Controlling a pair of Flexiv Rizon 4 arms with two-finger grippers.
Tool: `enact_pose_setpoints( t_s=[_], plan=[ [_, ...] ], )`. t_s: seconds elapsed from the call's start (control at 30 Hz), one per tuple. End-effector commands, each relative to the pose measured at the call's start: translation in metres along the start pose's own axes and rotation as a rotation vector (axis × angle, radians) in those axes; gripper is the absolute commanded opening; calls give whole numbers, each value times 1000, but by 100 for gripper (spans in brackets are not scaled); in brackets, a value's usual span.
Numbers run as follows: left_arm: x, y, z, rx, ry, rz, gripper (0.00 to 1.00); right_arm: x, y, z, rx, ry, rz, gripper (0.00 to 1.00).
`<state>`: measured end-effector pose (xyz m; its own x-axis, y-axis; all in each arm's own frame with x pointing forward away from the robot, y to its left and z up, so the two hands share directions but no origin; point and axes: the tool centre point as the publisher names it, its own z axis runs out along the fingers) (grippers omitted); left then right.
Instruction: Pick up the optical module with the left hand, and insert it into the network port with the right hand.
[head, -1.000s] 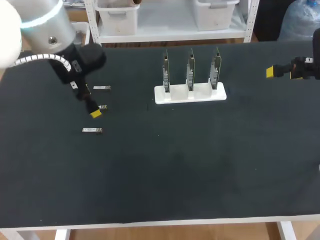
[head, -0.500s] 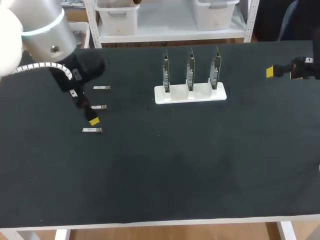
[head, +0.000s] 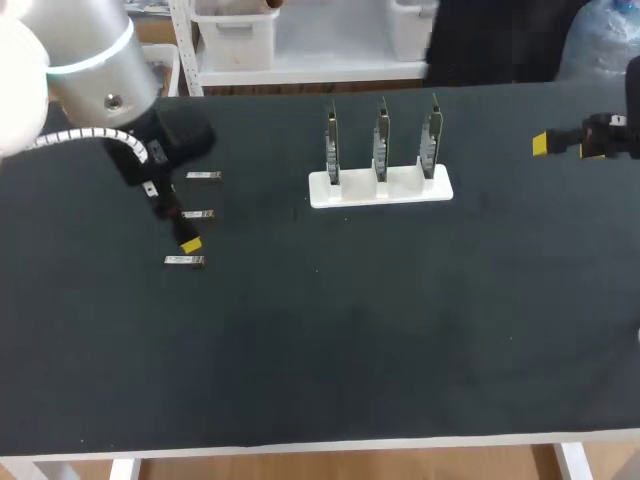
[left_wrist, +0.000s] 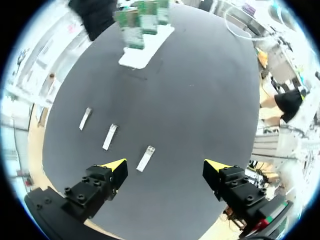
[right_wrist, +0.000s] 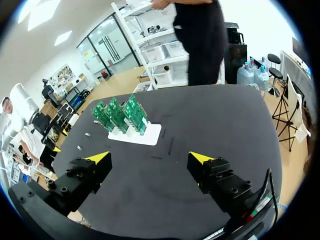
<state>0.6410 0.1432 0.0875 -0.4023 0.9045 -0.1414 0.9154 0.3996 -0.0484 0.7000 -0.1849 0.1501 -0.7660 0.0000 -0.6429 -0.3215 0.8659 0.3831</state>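
Observation:
Three small silver optical modules lie in a row at the table's left: the far one (head: 203, 176), the middle one (head: 198, 214) and the near one (head: 184, 261). My left gripper (head: 188, 240) hangs between the middle and near modules. In the left wrist view it (left_wrist: 167, 167) is open and holds nothing, with the near module (left_wrist: 145, 158) just ahead of its fingers. A white stand (head: 380, 187) carrying three upright green port cards sits at the table's middle back. My right gripper (head: 562, 143) hovers open and empty at the far right, facing the stand (right_wrist: 137, 135).
The dark table (head: 350, 340) spreads wide in front of the stand and between the two arms. The stand (left_wrist: 142, 52) lies well ahead of the left gripper. My left arm (right_wrist: 25, 110) shows beyond the cards in the right wrist view.
My left gripper has shifted a little toward the table's front, from beside the middle module to between it and the near one. The right arm has kept still.

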Motion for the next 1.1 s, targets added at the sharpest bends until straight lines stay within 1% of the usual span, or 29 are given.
enact_pose_setpoints(
  t_s=[0.03,0.07,0.2,0.3,0.43,0.63,0.73,0.83,1.1],
  plan=[
    [-6,-4,8,21,20,37,100,0,0,0,0,0,0,100],
    [-5,-5,10,36,19,44,100,0,0,0,0,0,0,100],
    [4,-7,12,49,20,37,100,0,0,0,0,0,0,100],
    [12,-6,13,44,36,33,100,0,0,0,0,0,0,100],
    [26,-7,13,58,59,40,100,0,0,0,0,0,0,100],
    [48,-10,15,78,69,29,100,0,0,0,0,0,0,100],
    [49,-9,20,82,70,25,100,0,0,0,0,0,0,100],
    [42,-8,22,92,44,25,100,0,0,0,0,0,0,100],
    [42,-8,22,92,44,25,100,0,0,0,0,0,0,100]
  ],
)
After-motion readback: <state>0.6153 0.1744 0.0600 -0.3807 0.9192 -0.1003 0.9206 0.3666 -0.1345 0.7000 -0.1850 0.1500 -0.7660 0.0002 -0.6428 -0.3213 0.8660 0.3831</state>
